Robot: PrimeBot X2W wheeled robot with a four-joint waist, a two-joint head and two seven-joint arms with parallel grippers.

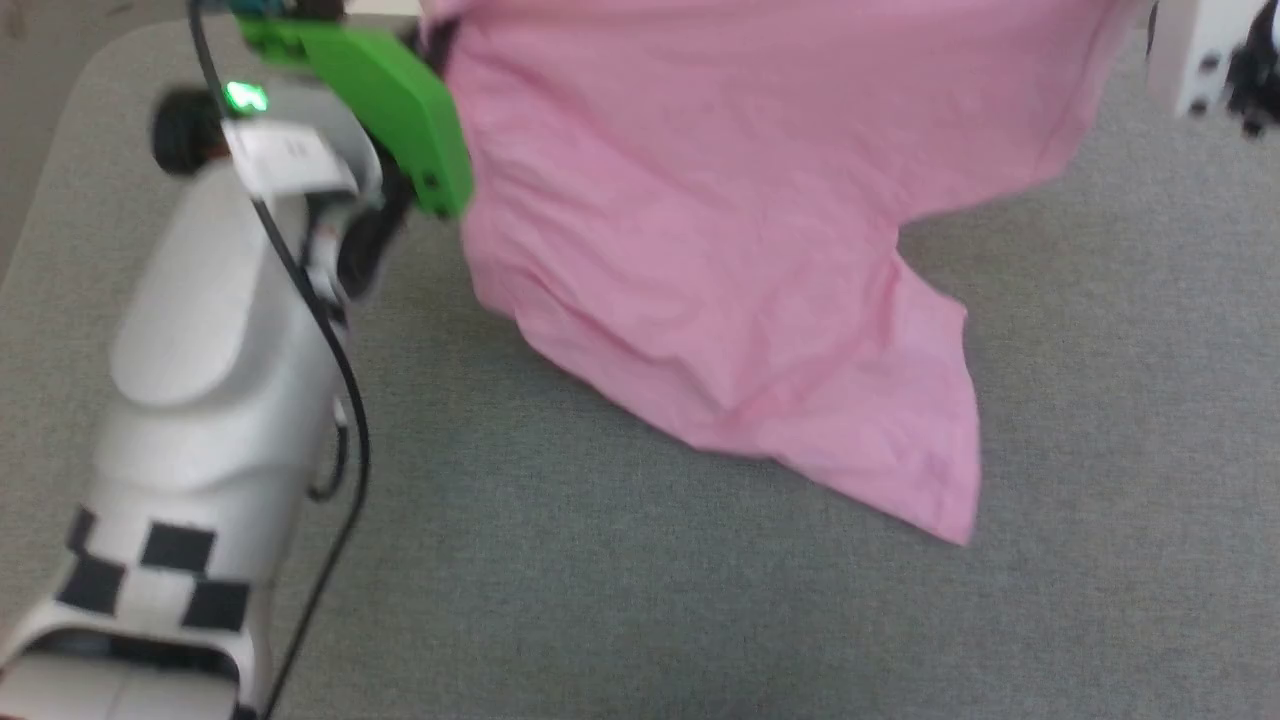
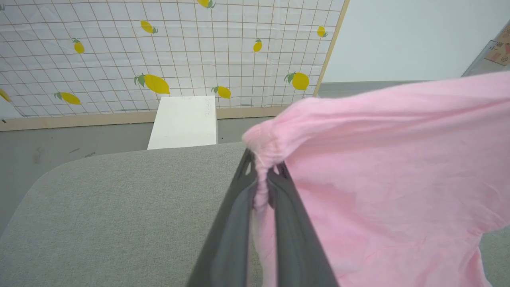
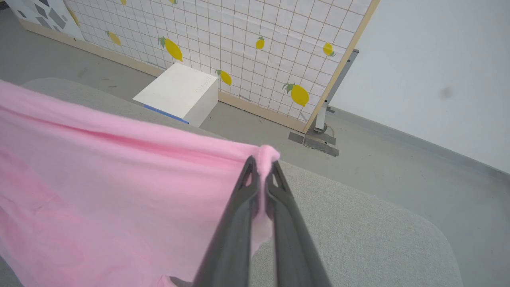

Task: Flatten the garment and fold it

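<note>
The pink garment (image 1: 720, 230) hangs stretched above the grey table, its lower leg trailing down onto the cloth surface at the front. In the left wrist view my left gripper (image 2: 263, 167) is shut on the gathered waistband corner of the garment (image 2: 390, 167), which spreads away to the right. In the right wrist view my right gripper (image 3: 261, 167) is shut on the opposite corner of the garment (image 3: 99, 179), which spreads to the left. My left arm's green wrist mount (image 1: 390, 100) sits beside the garment's left edge in the head view.
The grey felt-covered table (image 1: 620, 600) has rounded corners. Beyond its far edge stand a white box (image 2: 183, 121) on the floor and a lemon-print grid screen (image 2: 179, 52) with a metal foot (image 3: 318, 137). My right arm's pale wrist (image 1: 1200, 50) is at top right.
</note>
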